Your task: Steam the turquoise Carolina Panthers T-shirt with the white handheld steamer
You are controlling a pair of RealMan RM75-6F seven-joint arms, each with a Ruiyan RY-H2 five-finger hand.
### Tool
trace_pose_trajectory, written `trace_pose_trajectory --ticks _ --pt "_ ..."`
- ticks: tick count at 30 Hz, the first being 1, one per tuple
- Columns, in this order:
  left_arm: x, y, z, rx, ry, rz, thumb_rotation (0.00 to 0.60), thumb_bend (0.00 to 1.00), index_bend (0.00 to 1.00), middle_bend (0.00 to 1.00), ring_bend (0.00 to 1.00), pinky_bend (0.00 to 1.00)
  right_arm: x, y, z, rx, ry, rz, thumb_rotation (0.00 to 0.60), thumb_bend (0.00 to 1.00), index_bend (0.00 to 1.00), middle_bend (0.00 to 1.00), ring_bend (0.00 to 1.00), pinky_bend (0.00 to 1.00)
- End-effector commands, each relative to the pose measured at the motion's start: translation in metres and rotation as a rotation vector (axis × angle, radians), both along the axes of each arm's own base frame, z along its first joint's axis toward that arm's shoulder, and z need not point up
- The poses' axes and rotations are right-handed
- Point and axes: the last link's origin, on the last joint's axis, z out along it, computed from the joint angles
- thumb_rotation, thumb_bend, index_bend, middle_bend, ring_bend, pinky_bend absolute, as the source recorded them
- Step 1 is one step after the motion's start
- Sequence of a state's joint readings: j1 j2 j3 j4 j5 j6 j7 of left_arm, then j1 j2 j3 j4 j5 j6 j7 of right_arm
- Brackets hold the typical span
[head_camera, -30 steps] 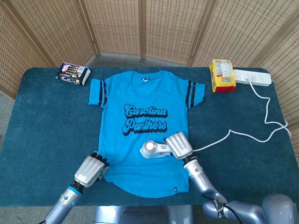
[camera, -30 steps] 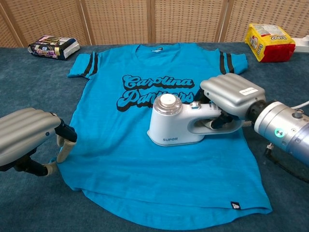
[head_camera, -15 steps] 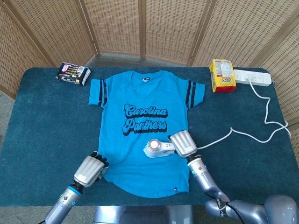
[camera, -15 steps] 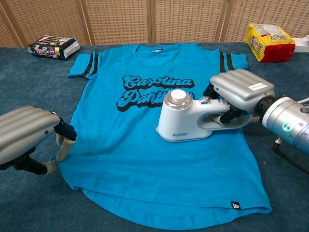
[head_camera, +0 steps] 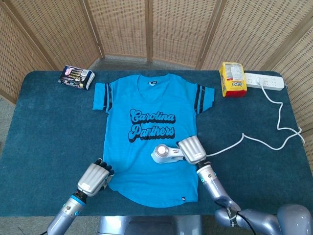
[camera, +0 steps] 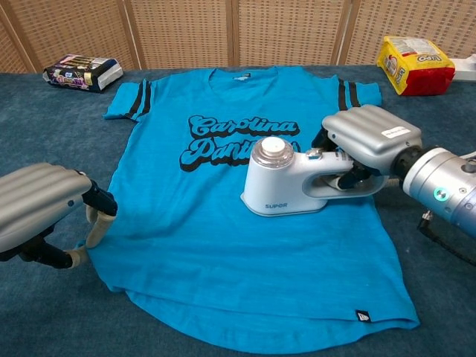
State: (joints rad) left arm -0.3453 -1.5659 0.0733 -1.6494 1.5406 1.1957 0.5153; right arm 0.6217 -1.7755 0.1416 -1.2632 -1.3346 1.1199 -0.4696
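The turquoise Carolina Panthers T-shirt (head_camera: 146,142) (camera: 223,223) lies flat, face up, on the dark blue table. The white handheld steamer (head_camera: 165,154) (camera: 286,186) rests on the shirt just below the lettering, right of centre. My right hand (head_camera: 192,151) (camera: 368,145) grips its handle. My left hand (head_camera: 94,178) (camera: 37,208) presses down at the shirt's lower left edge, with its fingers curled in on the hem; whether it pinches the cloth is hidden.
The steamer's white cord (head_camera: 254,139) runs right to a power strip (head_camera: 264,81) at the back right. A yellow snack bag (head_camera: 231,79) (camera: 415,65) stands beside the strip. At the back left lies a dark packet (head_camera: 76,77) (camera: 82,72). Wicker screens stand behind.
My right hand slid the steamer rightward and slightly up the shirt over the past second; in the last half second it barely moved. The left hand stayed put.
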Motion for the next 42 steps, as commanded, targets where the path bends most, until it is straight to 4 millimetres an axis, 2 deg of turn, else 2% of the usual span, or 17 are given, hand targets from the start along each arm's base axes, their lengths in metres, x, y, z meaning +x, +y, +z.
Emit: trace_pose_trajectory --ticks 1,4,13,26,33,42 --pt "0.0 0.0 0.0 0.0 0.0 0.001 0.554 0.37 0.69 0.56 0.47 0.34 -0.001 -0.001 0.002 -0.007 -0.001 -0.007 0.6 0.36 0.77 0.77 0.81 0.66" --pt "-0.001 0.0 0.0 0.001 0.0 0.002 0.552 0.37 0.69 0.56 0.47 0.34 -0.004 -0.004 0.006 -0.022 -0.009 -0.023 0.6 0.36 0.77 0.77 0.81 0.66" --pt "0.001 -0.003 -0.002 -0.009 -0.002 -0.007 0.547 0.37 0.69 0.56 0.47 0.34 -0.02 -0.025 0.047 -0.139 -0.084 -0.112 0.6 0.36 0.77 0.77 0.81 0.66" --pt "0.001 -0.002 -0.001 -0.006 0.005 -0.007 0.555 0.37 0.69 0.56 0.47 0.34 -0.053 -0.056 0.099 -0.284 -0.177 -0.26 0.6 0.36 0.77 0.77 0.81 0.66" --pt "0.004 -0.003 -0.003 -0.008 0.005 -0.011 0.549 0.37 0.69 0.56 0.47 0.34 -0.065 -0.07 0.11 -0.329 -0.185 -0.311 0.6 0.36 0.77 0.77 0.81 0.66" --pt "0.003 -0.005 -0.002 -0.005 0.013 -0.004 0.552 0.37 0.69 0.56 0.47 0.34 -0.086 -0.091 0.109 -0.373 -0.174 -0.387 0.6 0.36 0.77 0.77 0.81 0.66"
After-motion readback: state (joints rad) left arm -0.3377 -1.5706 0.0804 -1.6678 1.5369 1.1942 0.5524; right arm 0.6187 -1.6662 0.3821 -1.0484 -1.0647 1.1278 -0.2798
